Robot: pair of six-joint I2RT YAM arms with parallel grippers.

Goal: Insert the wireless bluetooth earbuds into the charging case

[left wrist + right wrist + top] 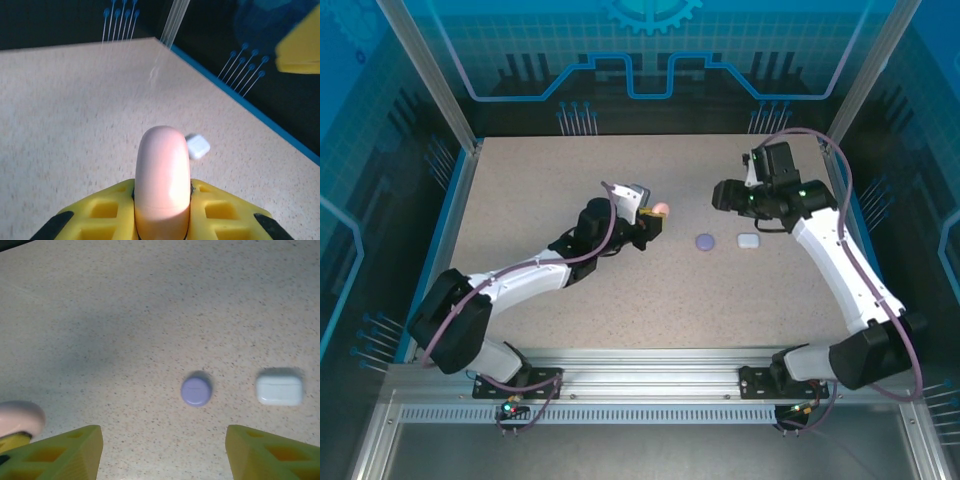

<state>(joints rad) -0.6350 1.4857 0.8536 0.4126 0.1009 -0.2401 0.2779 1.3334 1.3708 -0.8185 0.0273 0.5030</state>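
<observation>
One pink case (162, 165) clamped in left gripper (162, 195); purple case (195, 390), white case (279, 387) lie ahead of right gripper's (161, 440) spread fingers (65, 452)

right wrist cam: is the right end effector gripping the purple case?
No. The purple round case lies on the table, clear of both yellow fingers of the open right end effector.

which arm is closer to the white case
Right. The right gripper hovers close by the white case; the left gripper, jaws shut on the pink case, sits farther left, beyond the purple case.
</observation>
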